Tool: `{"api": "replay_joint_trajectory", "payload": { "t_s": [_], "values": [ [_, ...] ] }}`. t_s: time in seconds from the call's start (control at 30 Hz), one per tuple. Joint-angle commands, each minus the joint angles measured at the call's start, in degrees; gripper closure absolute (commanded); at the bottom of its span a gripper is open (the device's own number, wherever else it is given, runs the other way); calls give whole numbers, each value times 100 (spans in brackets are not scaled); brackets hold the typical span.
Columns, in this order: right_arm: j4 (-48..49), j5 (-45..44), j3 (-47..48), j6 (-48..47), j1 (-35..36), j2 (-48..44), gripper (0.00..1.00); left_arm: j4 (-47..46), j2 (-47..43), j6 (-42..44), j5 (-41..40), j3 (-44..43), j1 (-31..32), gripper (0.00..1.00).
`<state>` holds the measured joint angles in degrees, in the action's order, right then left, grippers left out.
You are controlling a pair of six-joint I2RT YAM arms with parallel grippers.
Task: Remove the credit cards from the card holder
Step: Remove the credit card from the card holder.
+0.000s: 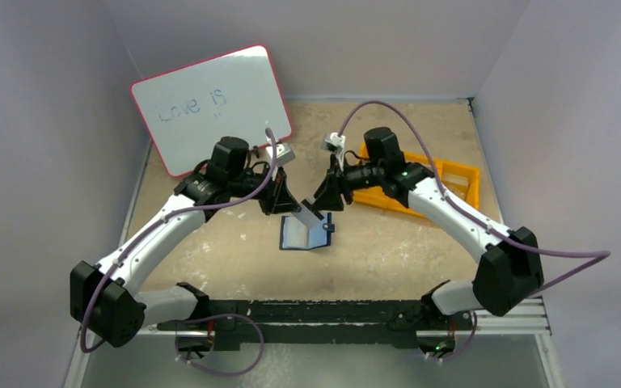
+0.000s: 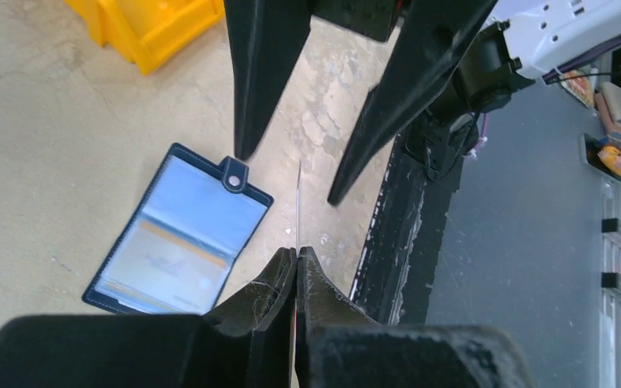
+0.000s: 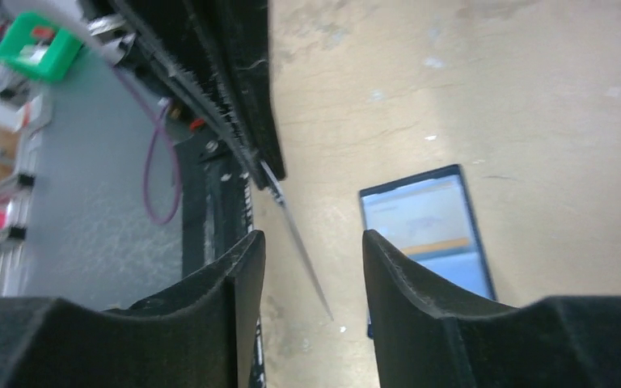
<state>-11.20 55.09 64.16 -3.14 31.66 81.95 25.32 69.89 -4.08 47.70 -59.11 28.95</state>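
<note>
The left fingers (image 2: 283,279) are clamped on one credit card (image 2: 298,202), held edge-on above the open card holder (image 2: 179,234) lying on the tabletop (image 2: 48,162). The right fingers (image 3: 234,283) are spread apart, facing the card. The next move is probably a handover or setting the card down.

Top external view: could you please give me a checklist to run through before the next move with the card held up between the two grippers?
1. Left gripper shut on the card: ok, the fingertips pinch one end.
2. Right gripper open enough to take it: ok.
3. Card between the right fingers: ok, with a gap on both sides.
4. Card free of the card holder: ok, the holder lies open, apart from it.
5. Holder's snap tab clear of both grippers: ok.
6. More cards left in the pockets: cannot tell, only pale print shows through.
</note>
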Motion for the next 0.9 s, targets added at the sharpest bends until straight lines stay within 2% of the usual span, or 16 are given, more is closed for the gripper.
{"api": "replay_joint_trajectory", "payload": {
  "t_s": [0.0,0.13,0.2,0.3,0.4,0.6,0.87],
  "values": [
    [1000,-1197,-121,1070,-437,-635,47,-222,-243,-141,-526,4,14,100],
    [991,-2567,-22,1532,-836,-825,37,-327,-357,-300,-1092,180,14,100],
    [762,-3631,131,1824,-898,-702,28,-557,-441,-474,-1322,330,14,100],
    [226,-5068,418,2290,-1005,-265,18,-956,-618,-821,-1843,579,14,100],
    [-394,-5939,750,2787,-1137,342,14,-1238,-810,-1097,-2245,764,15,100],
    [-444,-6064,979,3223,-1248,1029,2,-1972,-1376,-1701,-2752,1277,14,100],
    [-120,-5671,1399,3229,-1277,1978,1,-2038,-1575,-1884,-2819,1416,14,100]
  ]
}}
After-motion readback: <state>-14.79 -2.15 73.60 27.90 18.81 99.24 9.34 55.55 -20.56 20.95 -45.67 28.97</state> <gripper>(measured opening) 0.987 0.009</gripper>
